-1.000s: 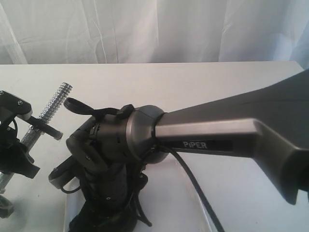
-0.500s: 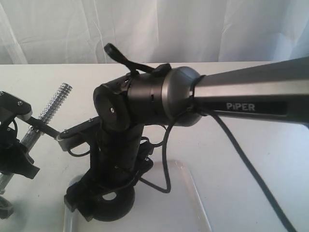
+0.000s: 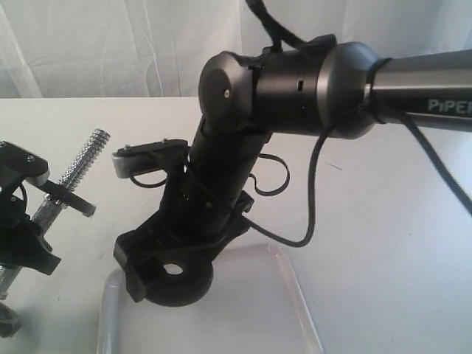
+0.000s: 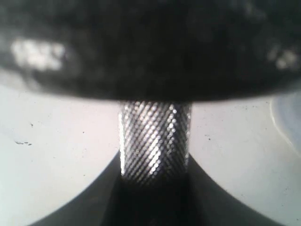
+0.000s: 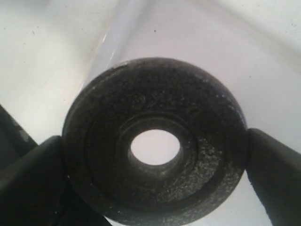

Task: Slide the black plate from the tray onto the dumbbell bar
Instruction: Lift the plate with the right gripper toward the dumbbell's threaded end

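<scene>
My right fingers [image 5: 28, 179] — wide, clamping black plate [image 5: 197, 141] by its rim over tray [image 3: 284, 313], hole free | my left fingers [image 3: 68, 197] pinch dumbbell bar [image 3: 82, 162], threaded end offered.

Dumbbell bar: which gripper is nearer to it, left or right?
Left. The left gripper is clamped on the dumbbell bar at its knurled grip; the right gripper holds the black plate over the tray, clear of the bar.
</scene>
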Robot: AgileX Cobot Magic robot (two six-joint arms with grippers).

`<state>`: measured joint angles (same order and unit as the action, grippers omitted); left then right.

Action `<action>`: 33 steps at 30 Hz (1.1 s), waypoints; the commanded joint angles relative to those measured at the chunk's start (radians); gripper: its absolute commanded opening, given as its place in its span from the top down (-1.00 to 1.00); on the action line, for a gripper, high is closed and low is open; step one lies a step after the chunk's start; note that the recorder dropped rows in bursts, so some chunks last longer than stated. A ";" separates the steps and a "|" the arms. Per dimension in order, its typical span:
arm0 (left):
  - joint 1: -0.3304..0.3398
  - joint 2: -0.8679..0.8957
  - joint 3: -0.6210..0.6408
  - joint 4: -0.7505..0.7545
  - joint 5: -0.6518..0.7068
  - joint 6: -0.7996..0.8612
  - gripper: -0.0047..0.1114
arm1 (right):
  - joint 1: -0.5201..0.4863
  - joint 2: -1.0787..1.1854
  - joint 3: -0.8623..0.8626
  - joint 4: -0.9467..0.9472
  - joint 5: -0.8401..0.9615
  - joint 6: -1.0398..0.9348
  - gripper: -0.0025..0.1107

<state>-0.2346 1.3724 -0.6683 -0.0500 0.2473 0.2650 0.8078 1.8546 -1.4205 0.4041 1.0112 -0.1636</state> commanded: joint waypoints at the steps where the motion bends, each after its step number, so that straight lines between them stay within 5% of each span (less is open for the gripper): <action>1: -0.046 -0.047 -0.027 -0.032 -0.079 0.005 0.92 | -0.055 -0.061 0.000 0.116 0.015 -0.076 0.96; 20: -0.123 -0.047 -0.027 -0.032 -0.060 0.061 0.92 | -0.281 -0.168 0.000 0.506 0.157 -0.312 0.96; 33: -0.186 -0.047 -0.027 -0.032 -0.060 0.101 0.92 | -0.470 -0.168 0.000 0.588 0.210 -0.404 0.96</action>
<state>-0.4162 1.3724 -0.6683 -0.0626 0.2785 0.3628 0.3606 1.7097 -1.4205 0.9157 1.2177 -0.5410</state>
